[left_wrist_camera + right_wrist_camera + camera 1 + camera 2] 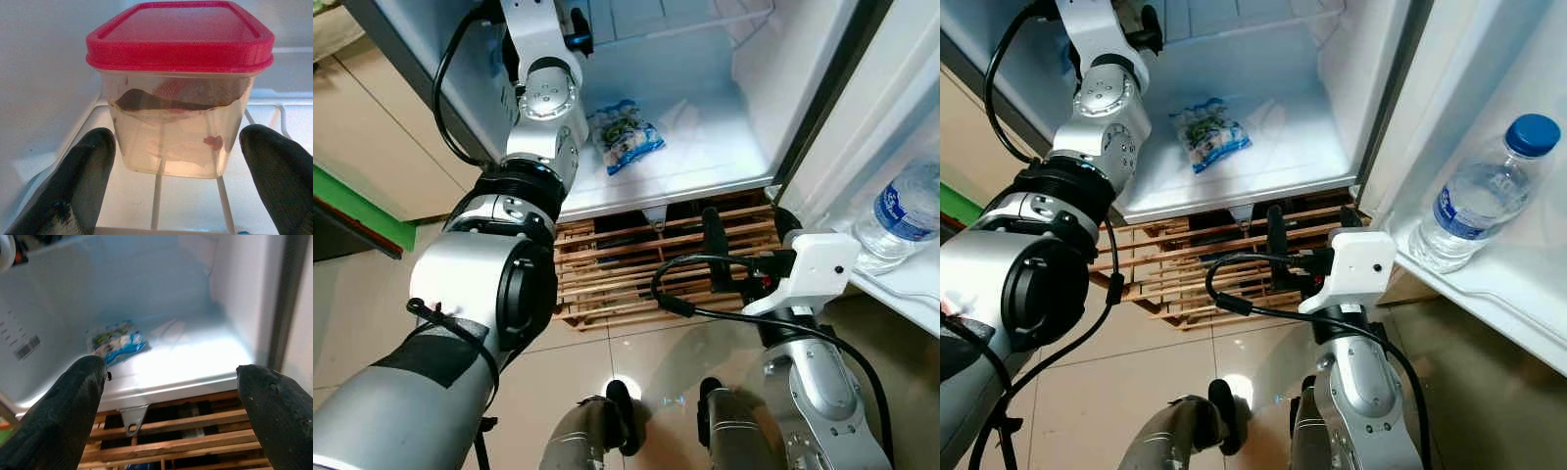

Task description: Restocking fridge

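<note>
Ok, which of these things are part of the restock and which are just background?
Job:
red-lidded container on the wire shelf, between the open left pincer fingers
snack bag on the fridge floor
water bottle in the door shelf

Background:
wooden pallet
tiled floor
open right pincer, idle

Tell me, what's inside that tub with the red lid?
Through the clear wall of the tub, pale liquid shows with dark reddish food on top. The red lid hides it from above, so what the food is stays unclear.

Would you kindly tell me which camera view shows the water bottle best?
The right eye view: the water bottle stands whole in the fridge door shelf, blue cap and label clear. The left eye view crops it at the frame edge.
</note>
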{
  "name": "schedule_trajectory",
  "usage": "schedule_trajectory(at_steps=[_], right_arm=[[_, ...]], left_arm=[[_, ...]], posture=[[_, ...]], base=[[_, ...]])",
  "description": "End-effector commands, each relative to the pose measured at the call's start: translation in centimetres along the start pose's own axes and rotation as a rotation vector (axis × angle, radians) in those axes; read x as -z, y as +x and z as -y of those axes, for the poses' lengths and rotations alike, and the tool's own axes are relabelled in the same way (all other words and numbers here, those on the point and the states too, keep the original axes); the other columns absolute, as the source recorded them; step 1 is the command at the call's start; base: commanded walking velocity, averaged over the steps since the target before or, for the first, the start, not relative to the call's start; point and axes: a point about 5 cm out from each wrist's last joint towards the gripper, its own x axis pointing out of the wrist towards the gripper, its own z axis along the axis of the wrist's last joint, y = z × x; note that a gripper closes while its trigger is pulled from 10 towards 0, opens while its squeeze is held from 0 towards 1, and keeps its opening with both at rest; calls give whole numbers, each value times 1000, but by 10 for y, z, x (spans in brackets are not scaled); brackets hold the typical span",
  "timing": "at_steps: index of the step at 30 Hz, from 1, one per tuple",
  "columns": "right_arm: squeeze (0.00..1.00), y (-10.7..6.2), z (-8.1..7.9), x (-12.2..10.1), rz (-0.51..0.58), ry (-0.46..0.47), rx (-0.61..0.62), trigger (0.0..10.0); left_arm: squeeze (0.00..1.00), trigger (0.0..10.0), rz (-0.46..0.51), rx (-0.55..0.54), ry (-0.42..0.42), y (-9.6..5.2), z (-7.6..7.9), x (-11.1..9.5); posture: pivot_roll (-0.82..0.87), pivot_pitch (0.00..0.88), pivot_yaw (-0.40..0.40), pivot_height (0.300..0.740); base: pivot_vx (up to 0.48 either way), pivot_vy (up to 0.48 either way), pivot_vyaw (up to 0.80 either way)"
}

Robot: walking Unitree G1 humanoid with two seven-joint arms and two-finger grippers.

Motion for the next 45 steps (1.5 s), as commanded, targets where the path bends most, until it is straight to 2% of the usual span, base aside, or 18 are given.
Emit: schedule_trajectory(at_steps=[1, 8, 13, 16, 22, 26, 29, 31, 34, 37, 39, 41, 43, 45], right_arm=[[0, 1, -5, 2, -8, 18, -26, 10000], [0, 6, -4, 3, -1, 21, -29, 10000], [0, 12, -3, 3, 11, 21, -35, 10000], [0, 18, -3, 5, 19, 16, -49, 10000], [0, 21, -2, 7, 19, 14, -56, 10000], [0, 25, -3, 8, 25, 14, -67, 10000], [0, 28, -2, 10, 28, 10, -73, 10000], [0, 30, -2, 10, 32, 7, -75, 10000], [0, 30, -2, 10, 33, 7, -76, 10000], [0, 30, 0, 9, 45, -2, -67, 10000], [0, 27, 7, 11, 40, -16, -37, 10000], [0, 23, 13, 14, 28, -28, -19, 10000], [0, 22, 15, 16, 22, -33, -14, 10000], [0, 15, 26, 22, -3, -63, 24, 10000]], left_arm=[[1000, 10000, -125, 37, 55, -7, 8, 26], [1000, 10000, -113, 82, 62, -10, 17, 22], [1000, 10000, -58, 138, 83, -17, 25, 16], [1000, 10000, 8, 168, 137, -26, 26, 15], [1000, 10000, 50, 184, 146, -35, 29, 11], [1000, 10000, 23, 218, 157, -48, 30, 20], [1000, 10000, -9, 219, 181, -51, 25, 31], [1000, 10000, -23, 204, 186, -51, 14, 34], [1000, 10000, -20, 199, 189, -54, 7, 33], [1000, 10000, -53, 221, 214, -69, -10, 43], [1000, 10000, -94, 250, 185, -83, -31, 56], [1000, 10000, -112, 258, 183, -92, -46, 64], [1000, 10000, -116, 259, 183, -95, -50, 66], [1000, 10000, -153, 290, 134, -112, -68, 76]], posture=[[-247, 284, 155, 740], [-222, 258, 150, 740], [-203, 230, 141, 740], [-192, 203, 132, 740], [-185, 183, 124, 740], [-177, 162, 120, 740], [-175, 153, 120, 740], [-171, 144, 121, 740], [-169, 140, 121, 740], [-168, 133, 121, 740], [-162, 124, 118, 740], [-160, 117, 117, 740], [-160, 113, 117, 740], [-159, 100, 112, 740]], base=[[0, 0, 0], [0, 0, 0], [0, 0, 0], [0, 0, 0], [0, 0, 0], [0, 0, 0], [0, 0, 0], [0, 0, 0], [0, 0, 0], [0, 0, 0], [0, 0, 0], [0, 0, 0], [0, 0, 0], [0, 0, 0]])
